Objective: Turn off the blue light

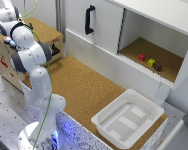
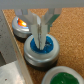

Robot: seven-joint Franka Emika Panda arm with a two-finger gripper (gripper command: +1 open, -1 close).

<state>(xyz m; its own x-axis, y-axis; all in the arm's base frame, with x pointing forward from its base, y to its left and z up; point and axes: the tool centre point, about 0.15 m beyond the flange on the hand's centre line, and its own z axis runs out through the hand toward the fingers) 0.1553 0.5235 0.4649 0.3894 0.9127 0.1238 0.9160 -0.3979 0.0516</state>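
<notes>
As the wrist view shows, the end effector (image 2: 42, 36) stands directly over the blue light (image 2: 41, 50), a round push-button lamp on the cork-topped table (image 2: 70, 30), with its two fingers drawn nearly together, gripping nothing, and their tips on or just above the blue cap. An orange light (image 2: 22, 26) sits just beside it and a green light (image 2: 67, 76) lies near; whether the blue cap glows cannot be told. By this reading the approach is done, and the press itself, if not yet complete, remains.
</notes>
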